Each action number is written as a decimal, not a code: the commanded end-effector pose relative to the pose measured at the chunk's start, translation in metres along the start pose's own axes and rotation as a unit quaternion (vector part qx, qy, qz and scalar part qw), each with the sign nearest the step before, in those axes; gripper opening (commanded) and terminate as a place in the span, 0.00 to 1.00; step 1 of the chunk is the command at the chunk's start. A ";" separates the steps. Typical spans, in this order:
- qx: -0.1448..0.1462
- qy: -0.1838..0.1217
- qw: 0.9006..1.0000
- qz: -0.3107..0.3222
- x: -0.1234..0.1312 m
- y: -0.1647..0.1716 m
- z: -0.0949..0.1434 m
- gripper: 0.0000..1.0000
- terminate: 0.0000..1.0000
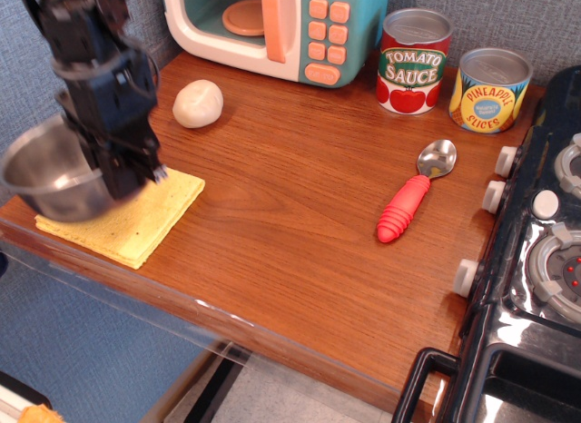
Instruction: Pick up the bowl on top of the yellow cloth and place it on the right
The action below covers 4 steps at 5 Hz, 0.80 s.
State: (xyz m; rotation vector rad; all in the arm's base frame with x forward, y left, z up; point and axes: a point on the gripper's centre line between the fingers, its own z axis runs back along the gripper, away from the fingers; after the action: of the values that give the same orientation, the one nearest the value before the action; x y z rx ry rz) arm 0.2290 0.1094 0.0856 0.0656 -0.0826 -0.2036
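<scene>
At the left edge of the frame, my gripper (pixel 127 173) is clamped on the near rim of the bowl (pixel 45 173), a shiny steel bowl that hangs tilted just above the yellow cloth (pixel 136 219), with more of the cloth's speckled surface bare beneath it. I judge the lift step to be in hand: the bowl looks clear of the cloth, or very nearly, though I cannot tell whether its underside brushes the fabric at the far left. The cloth lies flat at the lower left corner of the wooden tabletop (pixel 290 214). The next move, as I read the task, calls for carrying the bowl across toward the right of the frame and setting it down on bare wood. A red-handled spoon (pixel 413 194) lies right of centre, and two cans, tomato sauce (pixel 413 62) and pineapple slices (pixel 488 90), stand at the upper right, so the open wood in the middle and lower right seems the safest landing. A pale dough ball (pixel 198 103) sits near the gripper, above the cloth.
</scene>
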 end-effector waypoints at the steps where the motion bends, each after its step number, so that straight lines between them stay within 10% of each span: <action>1: -0.001 -0.032 0.990 -0.140 0.023 -0.077 0.032 0.00 0.00; 4: 0.023 0.058 0.950 -0.307 -0.003 -0.204 -0.033 0.00 0.00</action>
State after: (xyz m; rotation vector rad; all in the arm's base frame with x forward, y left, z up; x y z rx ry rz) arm 0.1985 -0.0892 0.0366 0.1561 0.0756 -0.8264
